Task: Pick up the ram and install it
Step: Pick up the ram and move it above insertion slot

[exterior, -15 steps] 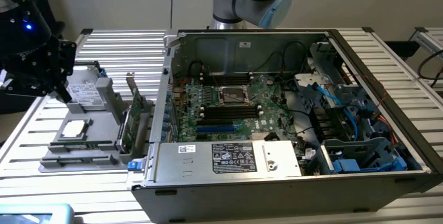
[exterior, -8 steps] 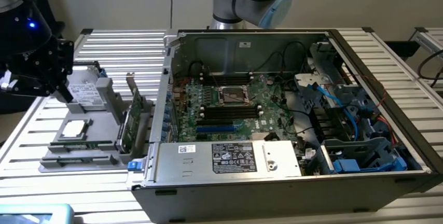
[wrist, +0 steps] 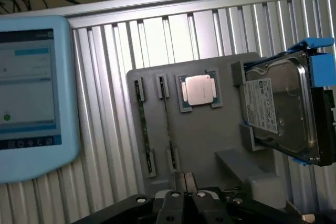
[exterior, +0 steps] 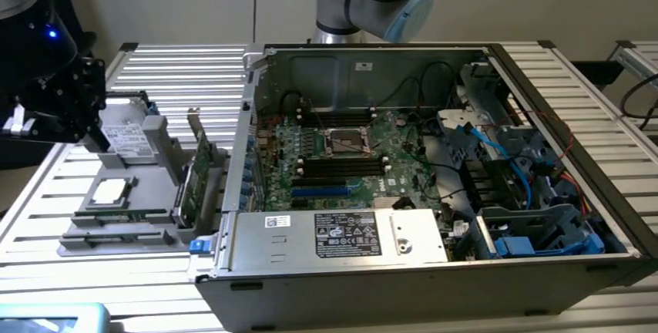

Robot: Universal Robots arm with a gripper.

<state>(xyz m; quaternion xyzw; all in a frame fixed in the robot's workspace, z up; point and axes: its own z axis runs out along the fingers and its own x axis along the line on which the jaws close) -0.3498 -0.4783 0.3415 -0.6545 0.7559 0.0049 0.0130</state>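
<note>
The gripper (wrist: 184,182), black metal with bolted joints, is clenched on nothing, its fingers pressed together above the near edge of a matt grey plastic holder (wrist: 210,135); the ram (wrist: 168,124), a long thin green stick, stands on edge in a narrow slot of that holder, untouched, with a second stick (wrist: 144,127) just beside it in a parallel slot; next to them lies a square processor (wrist: 198,88) with a dull metal lid, and further along a hard drive (wrist: 275,111), shiny-cased and white-labelled, leans in a blue bracket. The holder rests on a bench (wrist: 105,51) of ribbed aluminium slats; a tablet (wrist: 31,98) in a rounded pale-blue case lies on it, screen lit. In the exterior view an open grey steel computer case (exterior: 432,271) occupies the bench, its green motherboard (exterior: 340,156) exposed among black and blue cables; a plain pale wall stands behind.
</note>
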